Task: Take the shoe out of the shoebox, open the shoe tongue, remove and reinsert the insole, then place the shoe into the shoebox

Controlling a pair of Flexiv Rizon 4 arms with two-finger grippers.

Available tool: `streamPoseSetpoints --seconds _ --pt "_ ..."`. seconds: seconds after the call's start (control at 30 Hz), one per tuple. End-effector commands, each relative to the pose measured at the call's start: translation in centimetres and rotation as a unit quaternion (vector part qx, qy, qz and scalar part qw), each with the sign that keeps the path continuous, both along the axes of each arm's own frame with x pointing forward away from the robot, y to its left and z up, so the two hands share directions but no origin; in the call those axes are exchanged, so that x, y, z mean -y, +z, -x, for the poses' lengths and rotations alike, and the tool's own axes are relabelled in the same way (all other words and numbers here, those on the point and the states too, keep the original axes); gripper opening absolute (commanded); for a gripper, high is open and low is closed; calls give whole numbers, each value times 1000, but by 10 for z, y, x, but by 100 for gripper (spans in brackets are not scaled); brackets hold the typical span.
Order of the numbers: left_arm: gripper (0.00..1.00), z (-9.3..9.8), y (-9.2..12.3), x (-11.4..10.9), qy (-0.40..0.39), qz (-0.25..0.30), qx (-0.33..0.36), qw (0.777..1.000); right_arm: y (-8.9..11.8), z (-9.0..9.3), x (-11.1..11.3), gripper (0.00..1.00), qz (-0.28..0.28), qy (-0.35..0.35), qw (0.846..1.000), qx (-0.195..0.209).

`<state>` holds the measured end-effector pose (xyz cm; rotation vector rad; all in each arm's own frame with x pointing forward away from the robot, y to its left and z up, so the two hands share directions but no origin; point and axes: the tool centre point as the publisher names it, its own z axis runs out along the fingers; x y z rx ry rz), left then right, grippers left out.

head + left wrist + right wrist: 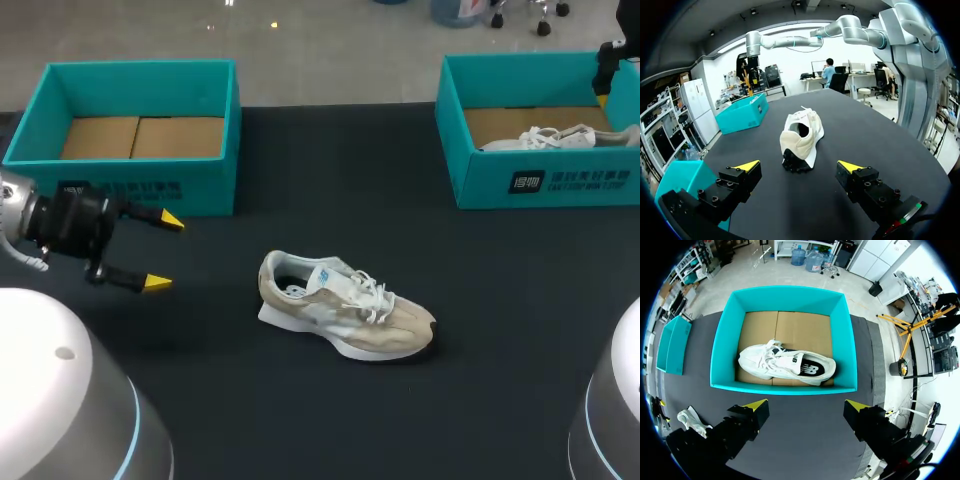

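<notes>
A beige and white shoe [345, 305] lies on its sole in the middle of the black table, toe to the right. My left gripper [165, 252] hovers open to its left. In the left wrist view the shoe [801, 137] sits ahead of the open fingers, heel toward them, untouched. A second white shoe [785, 364] with a dark insole lies inside the right teal shoebox [785, 388]. My right gripper [807, 404] hangs open above that box's near wall, holding nothing. The head view shows only a dark part of the right arm [608, 62] over the right shoebox [545, 180].
An empty teal shoebox [150, 190] with a cardboard floor stands at the back left, just behind my left gripper. In the right wrist view this box [674, 345] and the beige shoe [692, 421] show far off beside the gripper.
</notes>
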<state>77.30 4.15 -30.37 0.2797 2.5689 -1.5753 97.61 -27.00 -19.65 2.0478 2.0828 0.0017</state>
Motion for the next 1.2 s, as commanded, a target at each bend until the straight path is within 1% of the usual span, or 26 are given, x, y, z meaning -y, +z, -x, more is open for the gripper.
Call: streamPoseSetpoints --seconds 0.03,0.1,0.2,0.33,0.47,0.6,0.7,0.77,0.83,1.2 --pt "100 0 0 0 1 0 1 1000 0 1 0 100 0 0 1000 1" --pt "100 0 0 0 1 0 1 1000 0 1 0 100 0 0 1000 1" --pt "100 3 -7 -8 5 24 -21 999 0 1 0 100 0 0 1000 1" --pt "100 3 -24 -18 9 42 -38 998 0 1 0 100 0 0 1000 1" --pt "100 -1 -42 -26 35 39 -34 998 0 1 0 100 0 0 1000 1" --pt "100 -6 -50 -28 64 43 -28 997 0 1 0 100 0 0 1000 1" --pt "100 -10 -57 -27 62 52 -32 996 0 1 0 100 0 0 1000 1" --pt "100 -14 -62 -26 62 48 -33 996 0 1 0 100 0 0 1000 1" --pt "100 -16 -64 -25 63 42 -38 996 0 1 0 100 0 0 1000 1" --pt "100 -16 -64 -25 63 42 -38 996 0 1 0 100 0 0 1000 1"
